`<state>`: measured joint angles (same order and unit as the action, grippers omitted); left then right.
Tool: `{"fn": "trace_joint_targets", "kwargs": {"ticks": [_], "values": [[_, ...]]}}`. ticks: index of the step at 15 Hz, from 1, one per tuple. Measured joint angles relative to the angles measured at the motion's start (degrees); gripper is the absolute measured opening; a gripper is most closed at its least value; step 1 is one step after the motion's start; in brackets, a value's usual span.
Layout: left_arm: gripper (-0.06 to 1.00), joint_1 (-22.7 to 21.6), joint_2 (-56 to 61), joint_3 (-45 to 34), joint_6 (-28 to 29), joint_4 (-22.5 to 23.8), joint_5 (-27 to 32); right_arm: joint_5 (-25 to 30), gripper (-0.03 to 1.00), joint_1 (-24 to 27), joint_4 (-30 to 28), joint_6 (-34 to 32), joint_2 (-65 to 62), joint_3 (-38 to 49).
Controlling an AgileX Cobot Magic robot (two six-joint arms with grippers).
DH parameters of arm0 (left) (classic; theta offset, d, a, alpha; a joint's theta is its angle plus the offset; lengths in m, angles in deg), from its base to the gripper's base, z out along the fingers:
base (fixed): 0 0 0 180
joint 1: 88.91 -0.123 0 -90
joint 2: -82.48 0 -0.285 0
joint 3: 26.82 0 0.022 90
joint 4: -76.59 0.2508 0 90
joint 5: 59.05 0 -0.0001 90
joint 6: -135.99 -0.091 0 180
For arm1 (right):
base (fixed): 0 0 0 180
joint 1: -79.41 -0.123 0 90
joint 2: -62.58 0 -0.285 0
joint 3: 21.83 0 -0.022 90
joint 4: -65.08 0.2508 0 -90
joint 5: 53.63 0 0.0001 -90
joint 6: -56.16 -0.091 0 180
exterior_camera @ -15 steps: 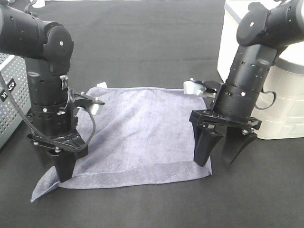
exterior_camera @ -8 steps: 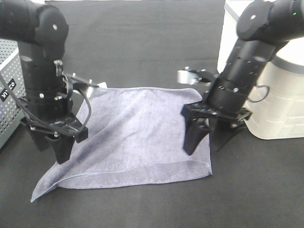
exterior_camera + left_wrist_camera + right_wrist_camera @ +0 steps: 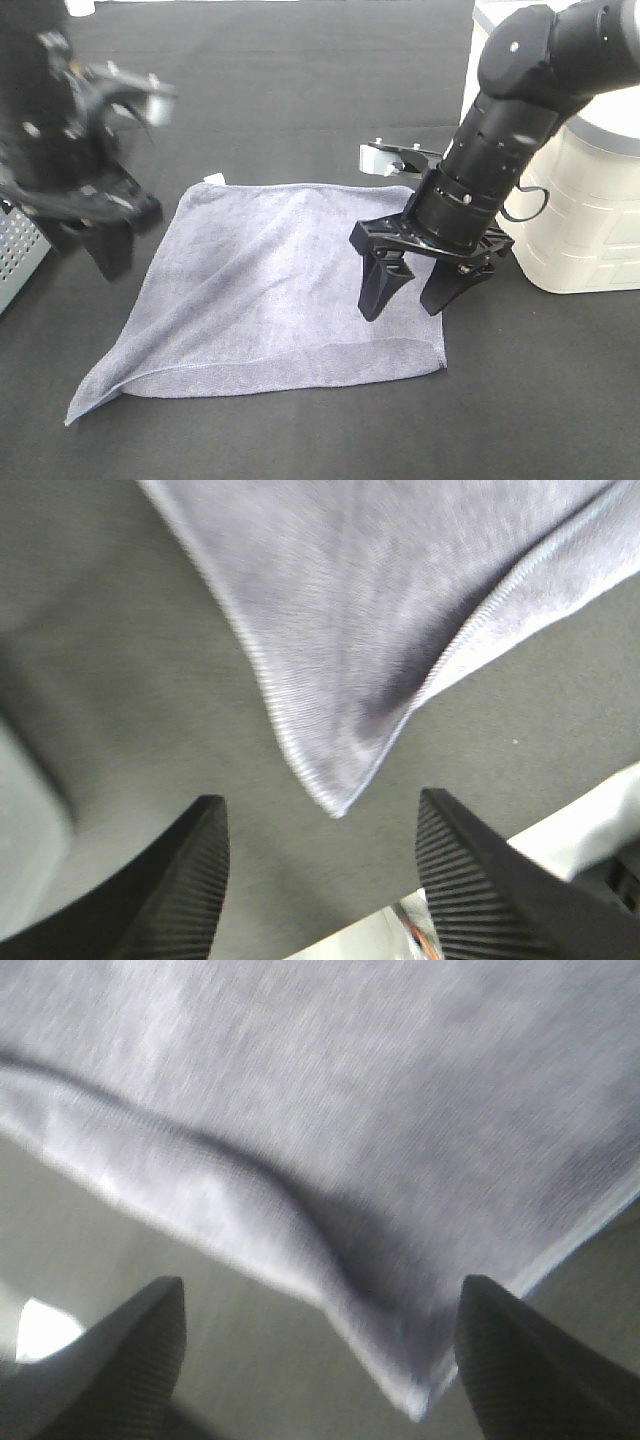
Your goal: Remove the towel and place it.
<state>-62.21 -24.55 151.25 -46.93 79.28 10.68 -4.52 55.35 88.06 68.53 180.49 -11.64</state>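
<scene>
Your towel (image 3: 270, 290) lies spread nearly flat on the dark counter (image 3: 300, 100), with one near corner slightly rumpled. Your left hand (image 3: 322, 810) is just off its left edge, fingers spread with nothing between them. Your right hand (image 3: 403, 312) hangs over the towel's right side, likewise spread and empty.

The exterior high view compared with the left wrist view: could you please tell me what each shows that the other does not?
Only the exterior high view shows the whole towel spread out, its white tag, the right gripper open over it, the white container and the mesh basket. Only the left wrist view shows the stitched hem close up and the ribbed pads. Both show the towel, the dark table and the left gripper, open and empty.
</scene>
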Motion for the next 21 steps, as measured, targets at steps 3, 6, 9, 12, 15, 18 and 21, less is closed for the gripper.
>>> {"fn": "trace_joint_targets", "kwargs": {"ticks": [3, 6, 9, 12, 15, 18, 21], "values": [[0.54, -0.29, 4.53, 0.0, 1.55, 2.58, 0.0, -11.97, 0.72, -2.58, -1.83, -2.12, -2.75, 4.98], [0.54, -3.61, 5.73, 0.0, 1.78, 2.75, 0.0, -18.33, 0.72, -3.78, -3.44, -2.35, -2.81, 9.22], [0.54, -4.53, 5.73, 0.0, 1.89, 2.98, 0.0, -21.26, 0.72, -3.9, -4.3, -2.81, -2.52, 11.0], [0.54, -4.7, 5.79, 0.0, 1.89, 2.64, 0.0, -22.57, 0.72, -3.9, -5.21, -3.78, -2.23, 13.75], [0.54, -4.7, 5.79, 0.0, 1.72, 2.64, 0.0, -16.62, 0.71, -3.9, -5.21, -3.78, -2.23, 13.98], [0.54, -4.7, 5.79, 0.0, 1.49, 2.64, 0.0, -9.17, 0.68, -3.9, -5.5, -3.78, -2.23, 14.04], [0.54, -4.7, 5.79, 0.0, 1.49, 2.64, 0.0, -2.58, 0.67, -4.24, -6.7, -3.78, -4.64, 14.15]]}}
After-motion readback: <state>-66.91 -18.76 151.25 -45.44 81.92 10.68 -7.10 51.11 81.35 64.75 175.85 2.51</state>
